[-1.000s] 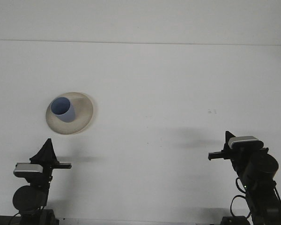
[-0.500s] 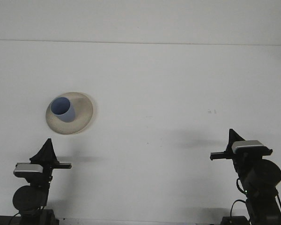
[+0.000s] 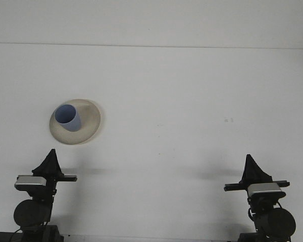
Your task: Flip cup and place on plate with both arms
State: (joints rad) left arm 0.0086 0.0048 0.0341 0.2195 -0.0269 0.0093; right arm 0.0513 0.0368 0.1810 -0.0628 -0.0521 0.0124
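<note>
Blue cup [image 3: 68, 117] standing mouth up on the beige plate [image 3: 91, 121], left of the middle of the frame, on the white tabletop [image 3: 192, 101]. Looks done: cup flipped and set down, nothing more to move. Right gripper [image 3: 251, 166] now lower and pulled back to the bottom right corner, matching the left gripper [image 3: 50, 160] at the bottom left, so likely both arms parked at rest. Both well apart from the cup, holding nothing. Each seen as a dark pointed shape with tips close together, but cannot tell how far open. Cup smooth and round, likely plastic, a bit wider at the top. Plate round and shallow, dull, with a raised rim. Tabletop flat, plain and matte
</note>
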